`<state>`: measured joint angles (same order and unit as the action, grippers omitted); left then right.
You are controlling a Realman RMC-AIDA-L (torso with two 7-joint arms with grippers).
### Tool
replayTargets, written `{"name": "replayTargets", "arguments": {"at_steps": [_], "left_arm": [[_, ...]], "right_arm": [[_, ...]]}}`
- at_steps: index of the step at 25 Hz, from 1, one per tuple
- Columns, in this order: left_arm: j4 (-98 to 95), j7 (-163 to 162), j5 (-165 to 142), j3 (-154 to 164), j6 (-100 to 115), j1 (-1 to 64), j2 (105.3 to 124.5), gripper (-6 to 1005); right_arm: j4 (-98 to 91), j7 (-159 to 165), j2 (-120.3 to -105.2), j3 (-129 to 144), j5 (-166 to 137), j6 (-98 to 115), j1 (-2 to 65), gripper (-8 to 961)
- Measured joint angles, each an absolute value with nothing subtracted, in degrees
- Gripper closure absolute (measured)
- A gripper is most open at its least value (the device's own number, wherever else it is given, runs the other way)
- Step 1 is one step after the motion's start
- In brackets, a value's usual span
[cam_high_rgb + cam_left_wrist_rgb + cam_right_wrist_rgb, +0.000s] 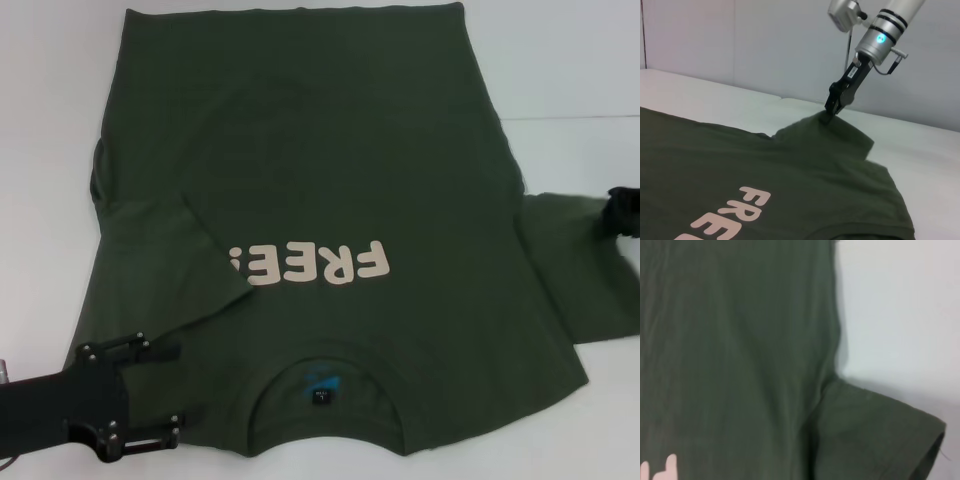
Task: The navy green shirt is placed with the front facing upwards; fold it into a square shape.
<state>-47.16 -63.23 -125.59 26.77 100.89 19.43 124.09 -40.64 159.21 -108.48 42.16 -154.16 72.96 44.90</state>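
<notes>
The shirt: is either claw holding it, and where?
The right gripper pinches the shirt by its sleeve edge. The left gripper holds nothing.

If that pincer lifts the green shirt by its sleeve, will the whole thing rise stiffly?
Probably not: the shirt lies limp, its sleeve peaking where the right pincer pinches it. It likely drapes, and the left sleeve already lies folded onto the shirt.

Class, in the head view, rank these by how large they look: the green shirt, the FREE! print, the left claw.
1. dark green shirt
2. left claw, though nearness to the camera inflates it
3. FREE! print, looking close to it
</notes>
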Motion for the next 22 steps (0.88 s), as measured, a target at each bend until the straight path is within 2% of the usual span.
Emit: {"name": "replayTargets", "arguments": {"at_steps": [5,8,22], "left_arm": [[-47.1,-63.4,-125.6,26.6,100.9,19.4,124.10,203],[-47.1,-63.4,-125.6,26.5,100.9,19.4,124.10,204],[-47.1,-63.5,-125.6,26.5,100.7,19.4,124.01,204]], "right_arm": [[-41.8,159.2,-106.72,41.0,-154.1,73.3,44.3,941],[-43.3,159.3,-106.27,40.8,-154.0,73.9,44.0,942],[-48.3,158.8,-106.22,40.6,-154.2,77.8,46.5,942]]}}
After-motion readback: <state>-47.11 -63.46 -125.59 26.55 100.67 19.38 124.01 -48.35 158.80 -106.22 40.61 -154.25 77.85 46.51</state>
